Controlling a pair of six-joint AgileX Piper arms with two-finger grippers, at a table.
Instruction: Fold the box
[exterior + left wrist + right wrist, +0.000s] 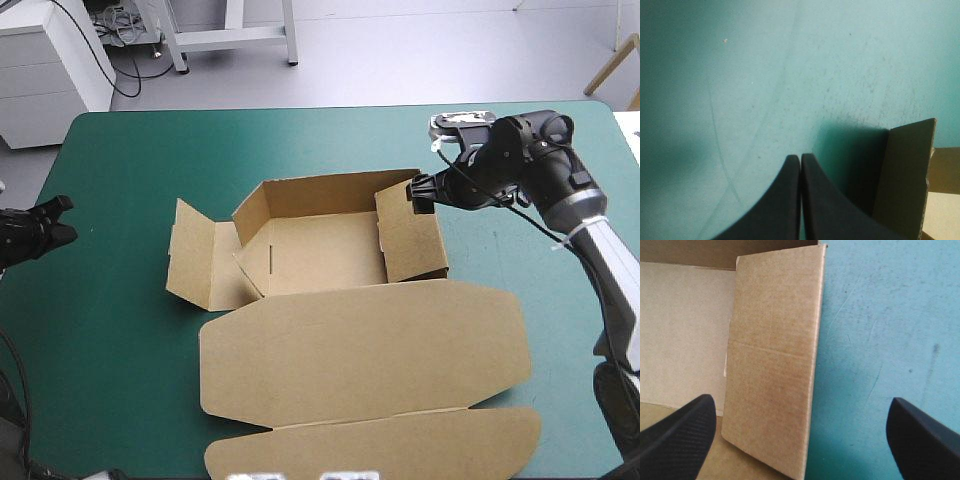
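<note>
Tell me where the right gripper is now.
In the high view, the right gripper hovers open at the far end of the box's right wall, on the table's right side.

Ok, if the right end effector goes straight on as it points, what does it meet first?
Most likely the raised right flap of the box, which stands ahead of the open right end effector; depth is unclear.

Box (pixel 360 350): lowest lid flap cut off by the frame's bottom edge.
Left gripper (pixel 62 222): mid-left edge, arm mostly out of frame.
Right gripper (pixel 418 195): upper right, fingers apparently too dark to separate.
</note>
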